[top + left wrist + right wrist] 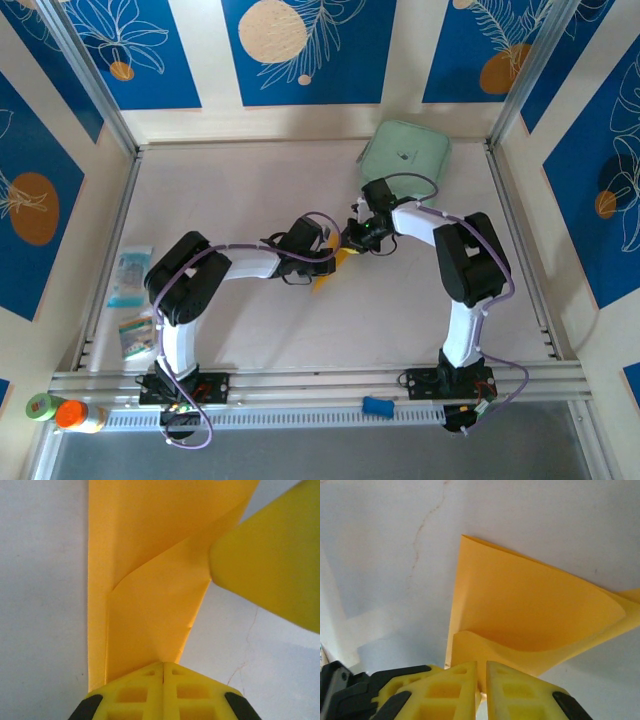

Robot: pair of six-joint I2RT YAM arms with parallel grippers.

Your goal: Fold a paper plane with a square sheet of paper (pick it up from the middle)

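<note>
Left hand [162,667] alone clamps an edge of the creased thin orange-yellow paper sheet [150,580], fingers closed; bare white tabletop [240,190] lies all round.

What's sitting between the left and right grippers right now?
The folded sheet of paper bridges them: in the wrist views, the left gripper has jaws shut on it and the right gripper is still part open.
</note>
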